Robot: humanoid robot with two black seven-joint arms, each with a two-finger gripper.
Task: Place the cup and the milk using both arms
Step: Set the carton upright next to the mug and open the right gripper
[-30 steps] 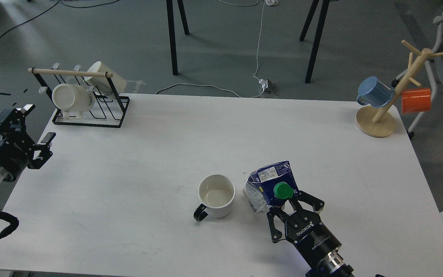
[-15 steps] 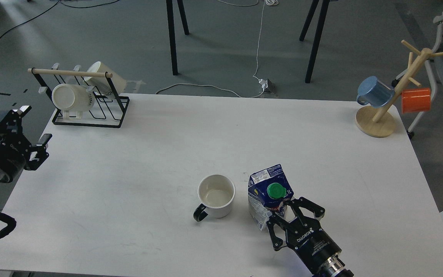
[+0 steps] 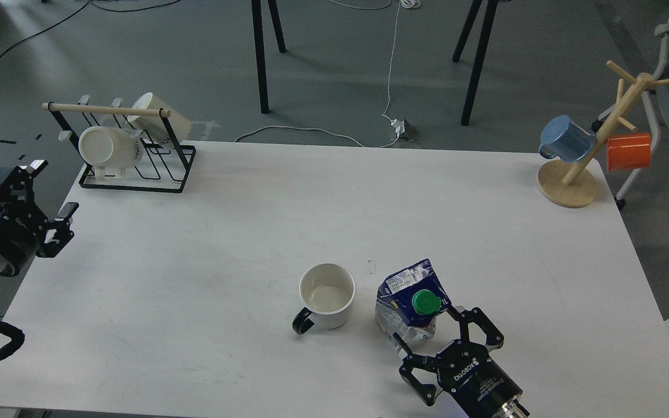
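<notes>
The white cup (image 3: 327, 295) stands upright on the white desk (image 3: 253, 232), near its front edge and about the middle, its dark handle pointing toward the robot and its inside empty. Just beside it, to the robot's right, stands the blue milk carton (image 3: 410, 302) with a green screw cap (image 3: 425, 301) — crumpled, leaning a little, yet resting on its own base. The two are close but apart; a narrow strip of desk shows between them.

The right tool (image 3: 452, 342) sits just in front of the carton with its fingers spread wide, one fingertip close to the carton's lower edge and nothing clamped between them. The left tool (image 3: 35, 200) hangs off the desk's left edge, well apart from both items, fingers parted and empty.

Judged from this layout, the placing looks essentially done: both items are set down side by side and neither is gripped. What seems left is for the right arm to draw clear without nudging the leaning carton — a light, dented container that could tip toward the cup if brushed.
</notes>
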